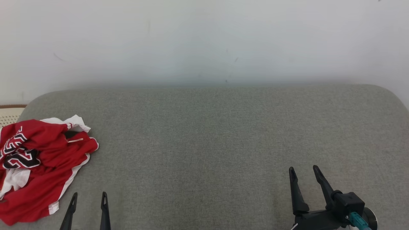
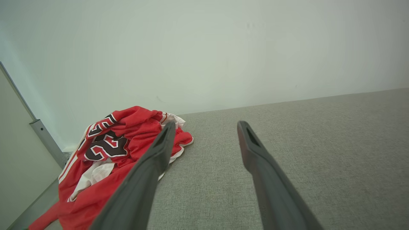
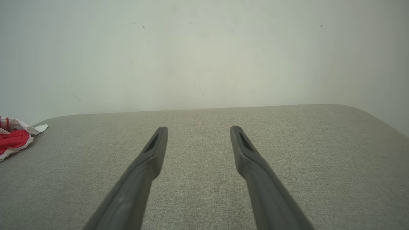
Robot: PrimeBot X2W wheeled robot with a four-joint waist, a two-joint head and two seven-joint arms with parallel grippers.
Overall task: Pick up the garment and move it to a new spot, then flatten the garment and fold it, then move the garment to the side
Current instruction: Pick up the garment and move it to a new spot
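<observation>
Garment (image 1: 44,166): a red jersey with white trim and black numerals. You see it crumpled in a heap at the left edge of the bench (image 1: 223,134), towards the near-left corner. Part of its white lining is turned outward. Whether any of it hangs over that edge you cannot tell. In the left wrist view the garment (image 2: 134,127) sits left of centre, partly behind the left finger. In the right wrist view only a red-and-white fold (image 3: 12,140) enters at the left margin.

Left gripper (image 1: 89,195): at the near edge, just beside the garment's hem and not touching it. Its fingers are spread apart and hold nothing, as you can also see along the left wrist view (image 2: 207,125).

Right gripper (image 1: 304,169): near the near-right corner, well apart from the garment. Its fingers stand parted over bare grey cloth and are empty, as the right wrist view (image 3: 198,128) confirms.

Surroundings: a pale wall (image 1: 204,38) runs behind the far edge. A grey post (image 2: 48,140) stands beyond the left edge.
</observation>
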